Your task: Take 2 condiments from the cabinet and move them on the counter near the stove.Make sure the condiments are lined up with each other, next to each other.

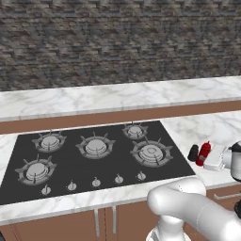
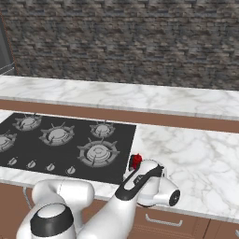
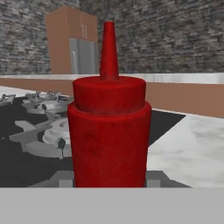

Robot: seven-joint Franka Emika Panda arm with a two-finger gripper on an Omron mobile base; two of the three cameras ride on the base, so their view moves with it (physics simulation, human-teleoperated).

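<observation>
While clamped on the lower body of the red bottle [image 1: 204,153], holds it upright in the gripper [image 1: 208,157], nozzle straight up, long axis vertical. Reaches the bottle from the right, from the open side of the counter [image 1: 212,127], with the stove [image 1: 94,155] on the far side, to the left. Narrow grip, pressed on both sides of the bottle, low on its body as seen in the hand view.

Just beside the red bottle, on its stove side: the black shaker [image 1: 193,153], very near or touching, cannot tell which. Both at the right edge of the stove, above the marble and not above the black glass. Cannot tell either whether the base of the red bottle rests on the counter or hangs slightly above it.

Judging from this, near the end: second condiment brought next to the first, roughly in one row. Next move probably calls for lowering straight down, opening, then pulling back to the right, away from the shaker, so as not to tip the tall bottle leftward against it.
</observation>
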